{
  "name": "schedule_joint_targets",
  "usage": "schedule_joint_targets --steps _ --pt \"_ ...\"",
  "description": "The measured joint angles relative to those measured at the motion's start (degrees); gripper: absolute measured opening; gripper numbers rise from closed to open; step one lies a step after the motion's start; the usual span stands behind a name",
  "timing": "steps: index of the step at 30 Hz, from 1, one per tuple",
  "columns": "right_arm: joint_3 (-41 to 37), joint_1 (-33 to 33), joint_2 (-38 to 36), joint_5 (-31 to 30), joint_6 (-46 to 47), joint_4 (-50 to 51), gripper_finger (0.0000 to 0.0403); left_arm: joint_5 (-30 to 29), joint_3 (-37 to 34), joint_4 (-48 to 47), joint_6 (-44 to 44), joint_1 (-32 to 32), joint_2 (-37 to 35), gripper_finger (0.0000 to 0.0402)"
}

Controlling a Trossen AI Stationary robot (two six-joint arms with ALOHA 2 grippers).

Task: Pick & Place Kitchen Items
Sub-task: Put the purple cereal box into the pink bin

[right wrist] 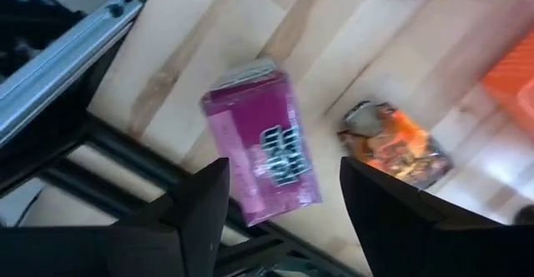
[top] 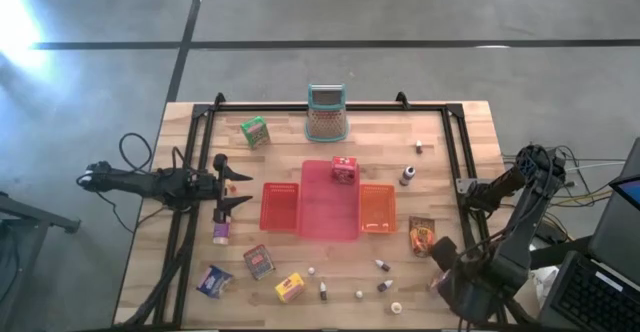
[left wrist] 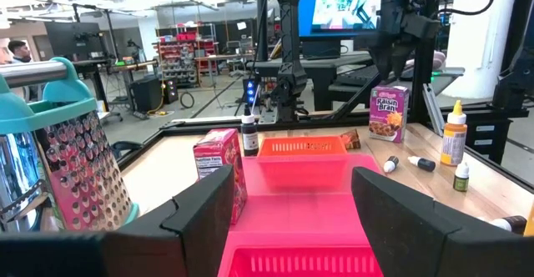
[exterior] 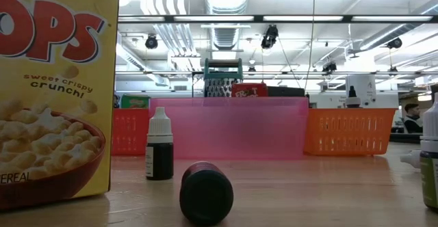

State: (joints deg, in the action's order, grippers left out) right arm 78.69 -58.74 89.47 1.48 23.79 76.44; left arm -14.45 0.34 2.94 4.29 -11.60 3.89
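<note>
With only the red box (top: 343,169) sitting in the pink tray (top: 330,222), most kitchen items lie scattered around that tray, while the right gripper (right wrist: 284,195) hovers spread over a magenta box (right wrist: 261,139) and the left gripper (top: 234,185) waits spread beside the tray.

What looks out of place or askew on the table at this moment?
A dark bottle near the front edge lies tipped over.
</note>
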Motion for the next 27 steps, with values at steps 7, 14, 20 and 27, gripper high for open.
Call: schedule_joint_targets --steps 7,14,20,27 --pt "-0.3 0.0 1.4 3.6 3.0 -1.6 0.0226 0.0 0.0 0.0 0.0 0.0 0.0 0.0248" --pt "-0.3 0.0 1.8 1.3 6.7 -1.9 0.0204 0.0 0.0 0.0 0.0 0.0 0.0 0.0248" --pt "-0.3 -0.2 1.8 2.5 -3.5 -1.5 0.0189 0.0 0.0 0.0 0.0 0.0 0.0 0.0248" --pt "-0.3 -0.7 1.8 3.1 -9.2 -0.2 0.0157 0.0 0.0 0.0 0.0 0.0 0.0 0.0248"
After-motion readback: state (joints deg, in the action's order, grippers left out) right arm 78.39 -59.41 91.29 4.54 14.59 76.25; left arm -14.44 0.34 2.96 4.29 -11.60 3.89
